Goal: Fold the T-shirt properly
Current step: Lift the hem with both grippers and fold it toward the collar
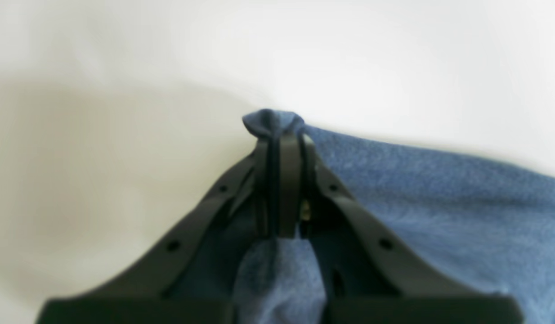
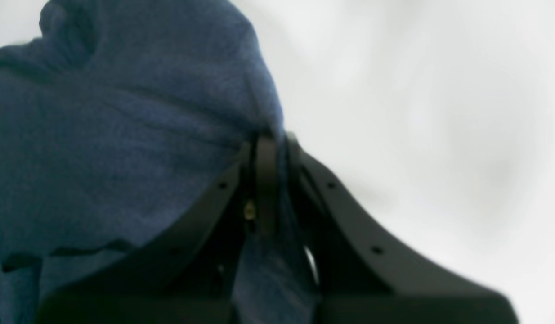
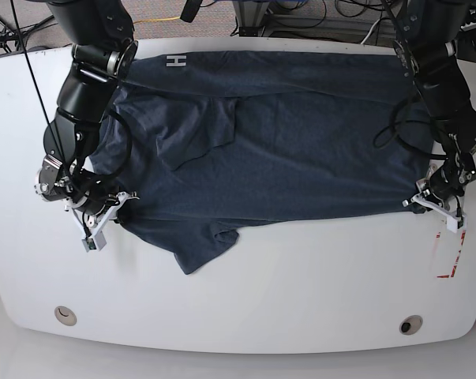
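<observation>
The dark blue T-shirt (image 3: 285, 150) lies spread across the white table (image 3: 301, 292), with a white letter near its far edge. One sleeve is folded onto the body and another sticks out at the near edge. My left gripper (image 3: 415, 202) is shut on the shirt's near right corner; in the left wrist view the cloth (image 1: 439, 202) bunches out past the closed tips of the left gripper (image 1: 282, 135). My right gripper (image 3: 121, 212) is shut on the near left corner; in the right wrist view fabric (image 2: 115, 135) is pinched between the tips of the right gripper (image 2: 270, 141).
Red tape marks (image 3: 451, 253) sit near the table's right edge. Two round holes (image 3: 64, 315) are set near the front edge. Cables and equipment (image 3: 301, 16) lie beyond the far edge.
</observation>
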Controlling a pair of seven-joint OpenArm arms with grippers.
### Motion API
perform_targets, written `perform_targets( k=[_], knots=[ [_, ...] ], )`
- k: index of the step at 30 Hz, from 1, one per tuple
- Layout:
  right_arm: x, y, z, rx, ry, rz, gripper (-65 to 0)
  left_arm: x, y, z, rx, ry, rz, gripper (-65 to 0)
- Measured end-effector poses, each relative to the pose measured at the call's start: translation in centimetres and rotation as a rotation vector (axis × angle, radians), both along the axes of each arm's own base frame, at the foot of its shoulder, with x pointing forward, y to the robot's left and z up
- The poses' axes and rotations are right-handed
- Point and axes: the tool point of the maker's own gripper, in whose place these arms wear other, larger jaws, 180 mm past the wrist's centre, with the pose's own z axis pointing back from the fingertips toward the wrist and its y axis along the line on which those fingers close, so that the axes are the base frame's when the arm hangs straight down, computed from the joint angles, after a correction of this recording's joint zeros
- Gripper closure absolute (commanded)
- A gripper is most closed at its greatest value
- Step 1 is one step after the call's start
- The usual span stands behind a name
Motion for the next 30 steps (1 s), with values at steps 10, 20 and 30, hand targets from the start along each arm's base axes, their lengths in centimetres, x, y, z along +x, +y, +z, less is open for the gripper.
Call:
perform_targets(
  k=[10, 20, 30],
  knots=[
    [-1.7, -1.6, 2.4, -0.121, -0.02, 0.013, 0.0, -0.6, -1.3, 3.6, 0.094, -0.023, -0.117, 0.0],
    [-6.5, -2.6, 3.8, -0.285, 0.008, 0.031, 0.0, -4.1, -2.5, 4.6, 0.201, -0.011, -0.193, 0.0],
    [-11.9, -1.8, 5.0, -0.4, -0.004, 0.06, 0.0, -8.6, -3.1, 5.0, 0.302, 0.03, -0.25, 0.0]
  ],
)
